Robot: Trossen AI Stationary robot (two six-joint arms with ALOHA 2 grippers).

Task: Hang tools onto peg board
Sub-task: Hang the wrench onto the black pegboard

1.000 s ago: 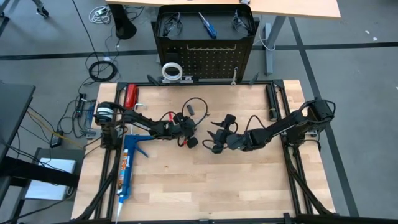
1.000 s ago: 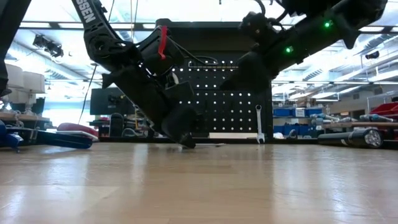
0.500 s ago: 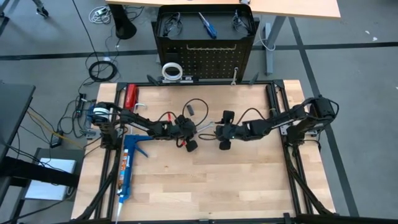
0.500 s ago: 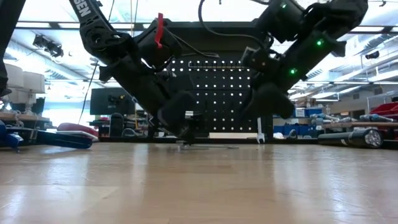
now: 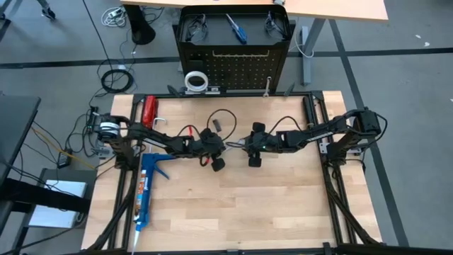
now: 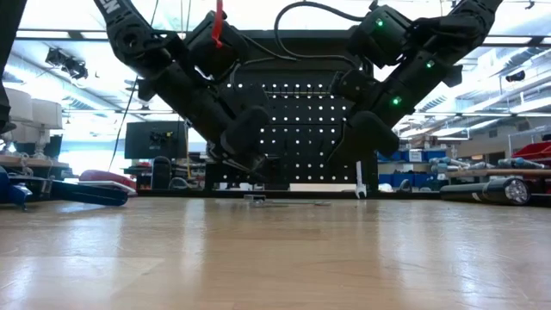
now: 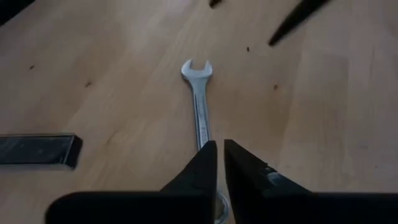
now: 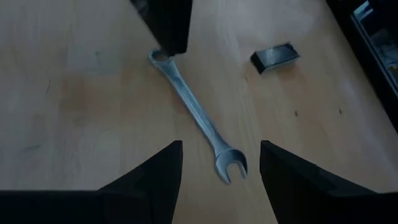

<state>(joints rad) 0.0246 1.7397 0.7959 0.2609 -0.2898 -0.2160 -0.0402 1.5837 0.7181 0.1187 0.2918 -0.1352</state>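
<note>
Wooden surface (image 5: 233,205) is carrying a silver wrench (image 7: 199,106) lying flat at its centre, before the black peg board (image 5: 233,67). Left claw (image 7: 220,163) is pinching nearly together over the wrench's ring end; right claw (image 8: 221,163) is hovering apart above its open end.

Silver wrench (image 8: 194,116) on pale wooden table (image 8: 81,93); black peg board (image 5: 233,67) patterned with regular holes; blue caulking gun (image 5: 145,188).
</note>
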